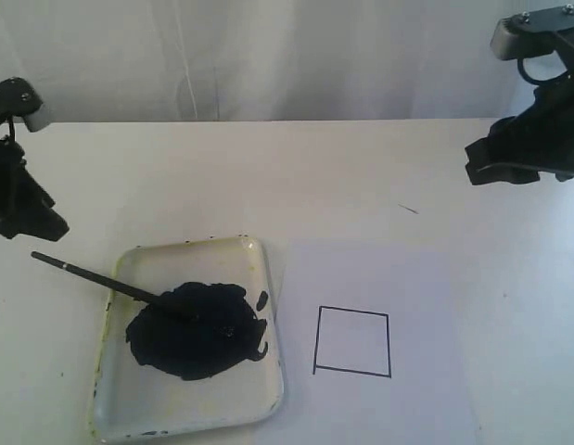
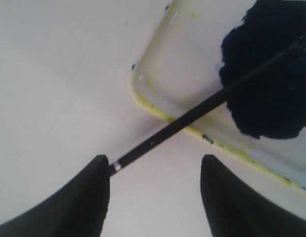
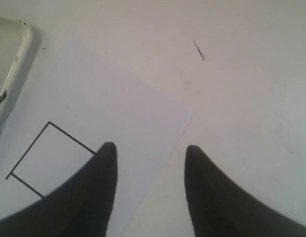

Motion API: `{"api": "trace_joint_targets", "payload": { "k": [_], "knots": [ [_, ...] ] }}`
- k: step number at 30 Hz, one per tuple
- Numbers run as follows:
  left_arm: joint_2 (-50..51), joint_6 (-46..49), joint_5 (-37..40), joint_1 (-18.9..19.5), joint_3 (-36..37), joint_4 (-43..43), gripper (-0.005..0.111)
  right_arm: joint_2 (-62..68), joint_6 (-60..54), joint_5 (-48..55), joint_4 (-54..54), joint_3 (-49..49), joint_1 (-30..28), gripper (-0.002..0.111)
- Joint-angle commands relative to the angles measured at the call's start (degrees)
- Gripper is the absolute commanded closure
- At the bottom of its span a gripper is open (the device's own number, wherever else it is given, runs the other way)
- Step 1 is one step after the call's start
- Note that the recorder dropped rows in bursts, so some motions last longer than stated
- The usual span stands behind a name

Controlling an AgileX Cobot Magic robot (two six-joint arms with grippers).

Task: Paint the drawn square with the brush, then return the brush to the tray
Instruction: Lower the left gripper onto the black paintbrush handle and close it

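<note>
Step 1, pickup not yet begun. Drawn square (image 1: 352, 341) blank on paper, right of tray (image 1: 194, 405). Brush (image 1: 110, 283) lies w/ tip in tray's paint, handle out over left rim. Left pincer (image 2: 155, 168) & right pincer (image 3: 150, 153) both open, empty. Next: left pincer must straddle handle, close.

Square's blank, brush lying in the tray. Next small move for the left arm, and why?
Probably ease the left gripper toward the brush so its open jaws straddle the handle, then close. The handle overhangs the tray rim right by the fingers, tip in the paint, and the drawn square is unpainted.
</note>
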Motion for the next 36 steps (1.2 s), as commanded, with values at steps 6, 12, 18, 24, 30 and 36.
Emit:
{"api": "trace_joint_targets", "payload": {
  "k": [6, 12, 18, 24, 30, 36],
  "knots": [
    [-0.08, 22.05, 4.37, -1.61, -0.21, -9.87, 0.048, 0.17, -3.18, 1.36, 1.17, 1.03, 0.06, 0.066],
    [0.1, 21.49, 1.49, -4.63, -0.21, 2.42, 0.048, 0.17, -3.18, 1.48, 1.17, 1.03, 0.06, 0.066],
    [3.71, 20.69, -0.84, -4.82, -0.21, 5.27, 0.048, 0.17, -3.18, 1.48, 1.17, 1.03, 0.06, 0.066],
    [7.46, 20.81, -4.67, -4.82, -0.21, 5.4, 0.048, 0.17, -3.18, 1.48, 1.17, 1.03, 0.06, 0.066],
    [10.35, 22.12, -5.32, -4.82, -0.21, 5.4, 0.048, 0.17, -3.18, 1.26, 1.17, 1.03, 0.06, 0.066],
    [12.24, 23.7, -7.96, -4.82, -0.21, 1.61, 0.048, 0.17, -3.18, 0.93, 1.17, 1.03, 0.06, 0.066]
  ]
}}
